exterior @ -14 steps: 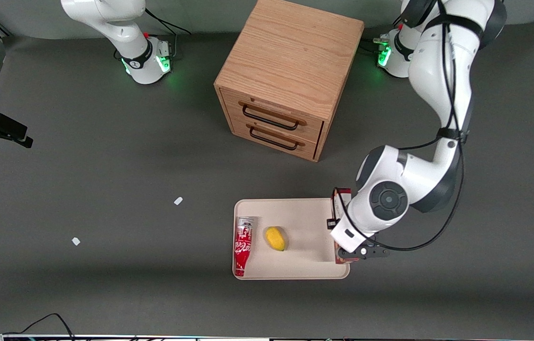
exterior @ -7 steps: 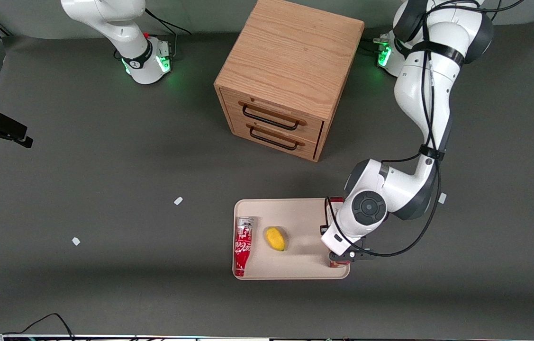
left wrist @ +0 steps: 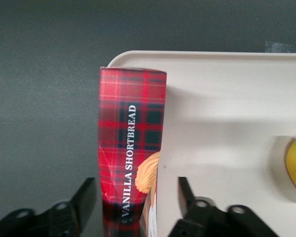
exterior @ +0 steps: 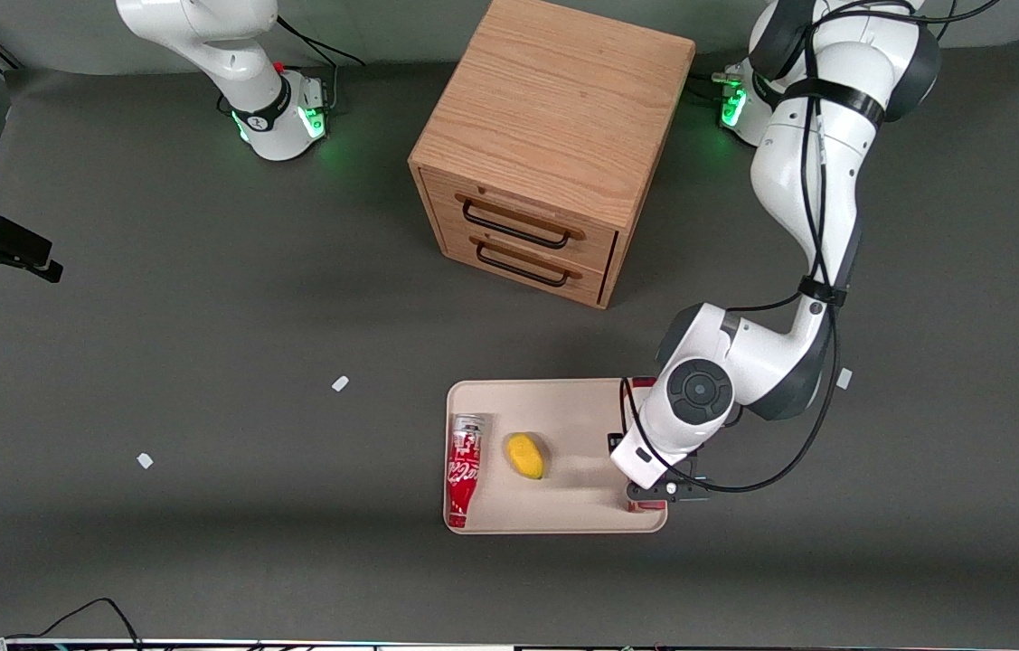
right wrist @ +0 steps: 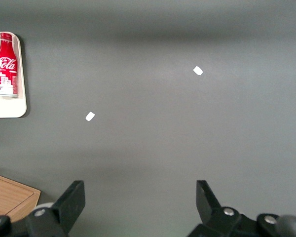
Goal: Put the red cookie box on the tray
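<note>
Wooden two-drawer cabinet [exterior: 554, 149], red soda bottle [exterior: 463, 468] lying beside yellow lemon [exterior: 526, 455], two white scraps [exterior: 340, 383].

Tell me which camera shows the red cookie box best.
The left wrist view: the red cookie box lies along the tray edge between the open gripper fingers. The front view shows only slivers under the arm; the right wrist view shows none.

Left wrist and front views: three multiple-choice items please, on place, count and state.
1. The slim dark-red tartan cardboard cookie box lies: A at the parked arm's end of the table; B along the flat beige tray's edge toward the working arm's end; C held high in the air.
2. Other things on the tray: A none; B two; C four.
3. The left gripper, straddling the box, is: A open; B shut on it; C out of sight.

B: the box overlaps the tray's rim. B: red soda can and yellow fruit. A: gaps separate the fingers from the box.
</note>
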You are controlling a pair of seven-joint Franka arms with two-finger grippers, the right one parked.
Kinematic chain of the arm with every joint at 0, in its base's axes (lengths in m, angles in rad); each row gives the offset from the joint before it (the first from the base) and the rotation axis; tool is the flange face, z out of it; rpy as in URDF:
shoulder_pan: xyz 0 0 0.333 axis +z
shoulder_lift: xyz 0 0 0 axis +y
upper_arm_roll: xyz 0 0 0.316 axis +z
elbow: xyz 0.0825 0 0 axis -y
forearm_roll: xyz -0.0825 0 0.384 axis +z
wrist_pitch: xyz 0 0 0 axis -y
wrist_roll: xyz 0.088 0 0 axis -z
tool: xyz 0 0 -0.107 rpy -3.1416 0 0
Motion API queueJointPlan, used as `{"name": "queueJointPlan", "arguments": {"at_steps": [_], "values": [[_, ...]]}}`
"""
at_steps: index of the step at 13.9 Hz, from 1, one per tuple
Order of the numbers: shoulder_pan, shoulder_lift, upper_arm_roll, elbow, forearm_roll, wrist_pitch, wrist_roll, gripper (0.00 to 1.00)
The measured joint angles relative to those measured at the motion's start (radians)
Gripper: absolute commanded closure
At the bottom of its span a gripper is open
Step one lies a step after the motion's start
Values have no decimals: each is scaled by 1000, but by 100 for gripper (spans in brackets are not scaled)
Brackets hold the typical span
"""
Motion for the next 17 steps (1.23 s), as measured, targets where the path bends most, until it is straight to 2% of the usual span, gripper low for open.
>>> {"name": "queueJointPlan", "arguments": {"at_steps": [5,8,12,17], "values": [[1,-9,3,1,0,6,-7,0],[25,-61,8,-7,-13,-4,-9,0],[106,-258,0,-140,-75,-75,-7,0],[249,-542,-4,-228,-109,-395,99,0]]}}
